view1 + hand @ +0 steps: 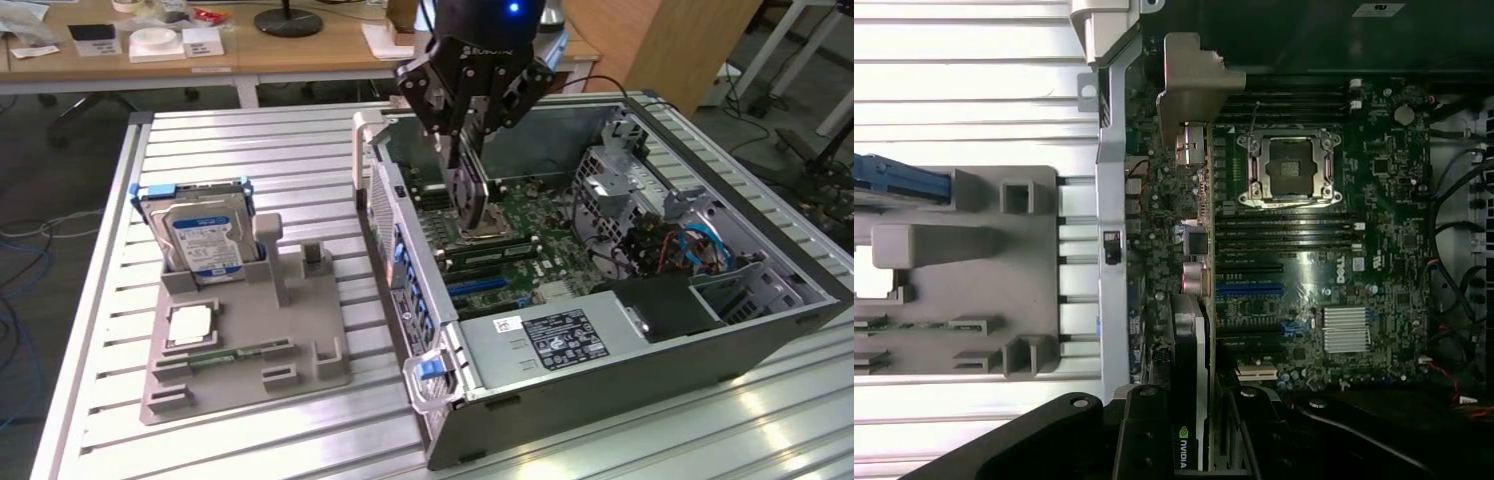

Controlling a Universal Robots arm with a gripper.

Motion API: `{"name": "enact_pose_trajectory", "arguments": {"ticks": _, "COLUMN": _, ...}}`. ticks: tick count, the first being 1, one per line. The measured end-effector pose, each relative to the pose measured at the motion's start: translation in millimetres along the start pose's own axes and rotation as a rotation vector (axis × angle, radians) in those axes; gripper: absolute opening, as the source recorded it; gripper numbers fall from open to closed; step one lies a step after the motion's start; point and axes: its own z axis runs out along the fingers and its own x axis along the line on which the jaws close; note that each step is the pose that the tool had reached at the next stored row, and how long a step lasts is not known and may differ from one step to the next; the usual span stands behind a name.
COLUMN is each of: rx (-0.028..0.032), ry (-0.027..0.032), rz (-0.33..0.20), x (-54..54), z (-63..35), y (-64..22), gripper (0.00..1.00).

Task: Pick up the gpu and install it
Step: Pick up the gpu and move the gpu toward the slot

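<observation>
Exterior view: gripper pinches the gpu, card hanging below its fingertips

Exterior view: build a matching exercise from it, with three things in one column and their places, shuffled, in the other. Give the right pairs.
Things
1. thin dark gpu card
2. boxy silver hard drive with blue-white label
3. square silver chip

Places
A. lying flat on the grey plastic holder
B. standing on edge on that holder, at the exterior view's left
C. held edge-down in the black pincer, above the green motherboard inside the open dark grey computer case

Pairs: 1-C, 2-B, 3-A
</observation>
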Motion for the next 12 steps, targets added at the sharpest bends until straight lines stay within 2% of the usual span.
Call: {"name": "enact_pose_trajectory", "arguments": {"ticks": 12, "rx": 0.0, "ry": 0.0, "rz": 0.0, "x": -25.9, "z": 0.7, "y": 1.1, "gripper": 0.27}}
